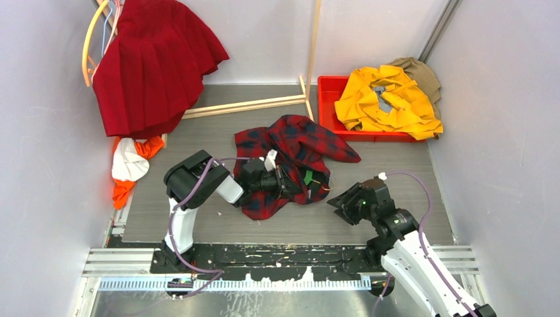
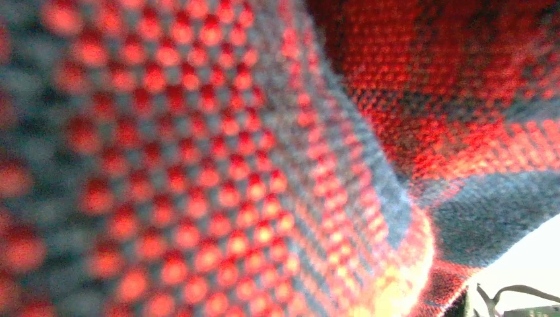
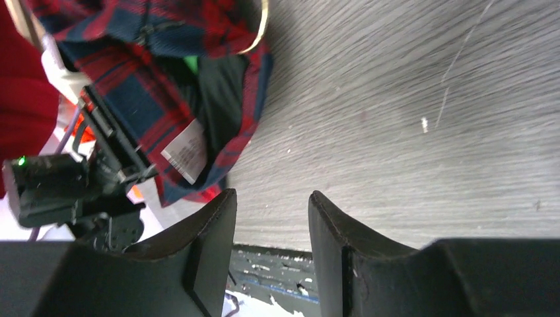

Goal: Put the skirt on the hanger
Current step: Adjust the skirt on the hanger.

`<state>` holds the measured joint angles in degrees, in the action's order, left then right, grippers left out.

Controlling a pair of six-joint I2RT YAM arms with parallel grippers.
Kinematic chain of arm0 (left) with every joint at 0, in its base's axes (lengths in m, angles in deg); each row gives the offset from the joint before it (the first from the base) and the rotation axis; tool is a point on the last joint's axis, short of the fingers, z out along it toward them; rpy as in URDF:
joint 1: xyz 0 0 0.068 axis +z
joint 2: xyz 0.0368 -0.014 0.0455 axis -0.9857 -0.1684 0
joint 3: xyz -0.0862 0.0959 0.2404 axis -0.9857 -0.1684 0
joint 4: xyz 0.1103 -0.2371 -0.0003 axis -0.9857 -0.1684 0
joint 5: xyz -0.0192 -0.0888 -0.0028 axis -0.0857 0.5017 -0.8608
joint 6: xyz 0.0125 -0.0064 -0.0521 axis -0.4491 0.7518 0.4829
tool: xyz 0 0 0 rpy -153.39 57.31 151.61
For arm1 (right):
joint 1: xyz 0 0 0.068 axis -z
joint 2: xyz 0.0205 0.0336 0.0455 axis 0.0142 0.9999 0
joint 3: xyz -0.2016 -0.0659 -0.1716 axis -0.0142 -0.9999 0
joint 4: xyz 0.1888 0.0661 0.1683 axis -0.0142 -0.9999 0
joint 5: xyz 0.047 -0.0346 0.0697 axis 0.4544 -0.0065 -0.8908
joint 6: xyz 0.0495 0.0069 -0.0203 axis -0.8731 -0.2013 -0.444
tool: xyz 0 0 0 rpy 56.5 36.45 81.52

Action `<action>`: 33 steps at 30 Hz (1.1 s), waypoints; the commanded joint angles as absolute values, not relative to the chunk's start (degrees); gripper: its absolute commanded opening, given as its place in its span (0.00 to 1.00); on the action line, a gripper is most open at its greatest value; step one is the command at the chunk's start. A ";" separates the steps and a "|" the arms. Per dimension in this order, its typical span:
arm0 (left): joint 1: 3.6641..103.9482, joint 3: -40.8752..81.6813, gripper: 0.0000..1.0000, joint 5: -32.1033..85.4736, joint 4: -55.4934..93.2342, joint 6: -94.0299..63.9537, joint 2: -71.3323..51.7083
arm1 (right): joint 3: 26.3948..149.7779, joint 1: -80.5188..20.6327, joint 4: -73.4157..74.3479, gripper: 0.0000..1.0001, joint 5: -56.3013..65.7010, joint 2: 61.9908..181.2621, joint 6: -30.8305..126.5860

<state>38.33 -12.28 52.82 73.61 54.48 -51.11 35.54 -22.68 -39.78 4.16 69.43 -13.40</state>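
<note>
Skirt (image 1: 153, 66), bright red with fine pleats, wide at the hem

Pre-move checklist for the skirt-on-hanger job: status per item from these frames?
1. Right tool open and empty: ok, jaws apart over the bare table.
2. Left tool clear of cloth: not ok, it is buried in the plaid shirt; its wrist view shows only weave.
3. Left tool open or shut: cannot tell.
4. Skirt located: ok, hanging at the far left corner, apart from both tools.
5. Hanger located: ok, cream curve at the skirt's left edge.
6. Skirt seated on hanger: cannot tell, its top is cut off by the frame.
</note>
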 commanded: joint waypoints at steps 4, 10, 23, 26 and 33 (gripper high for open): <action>38.67 -13.56 0.00 50.30 74.90 57.48 -52.43 | 29.85 -22.39 -21.42 0.43 9.16 76.92 -19.12; 38.71 -14.23 0.00 50.67 75.44 57.38 -51.92 | 31.01 -21.82 -13.80 0.43 12.43 84.09 -16.44; 38.66 -13.86 0.00 51.39 75.83 58.26 -51.62 | 31.45 -19.24 -8.05 0.44 13.42 87.14 -14.13; 38.66 -13.50 0.00 51.63 76.08 59.03 -51.20 | 30.89 -19.20 -6.03 0.44 13.01 88.72 -14.17; 38.60 -12.52 0.00 51.97 76.20 60.20 -50.44 | 30.61 -19.13 -3.56 0.44 13.11 90.54 -13.88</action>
<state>38.39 -13.33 52.51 76.23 57.45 -51.11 29.66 -19.38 -8.48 12.26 90.06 -14.56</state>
